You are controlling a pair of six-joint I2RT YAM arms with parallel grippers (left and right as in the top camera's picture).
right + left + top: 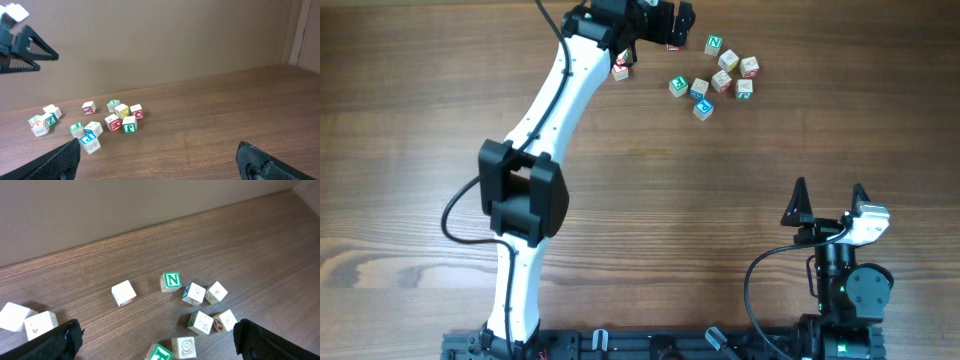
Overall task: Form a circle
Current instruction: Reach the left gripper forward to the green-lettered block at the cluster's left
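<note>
The left gripper [157, 327], jaws wide apart and holding nothing, hovers at 12 o'clock over the table [420, 120]. The circle [42, 122], five touching letter cubes, lies just at its 8 o'clock. Loose letter cubes [721, 81] are scattered toward 1 o'clock. The right gripper [829, 190] gapes empty at 3 o'clock.

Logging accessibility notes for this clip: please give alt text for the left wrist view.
Small wooden letter cubes lie scattered on a brown wooden table, a green N cube near the middle with a loose cluster to its lower right. The open left gripper hovers above, its dark fingers at the bottom corners.
</note>
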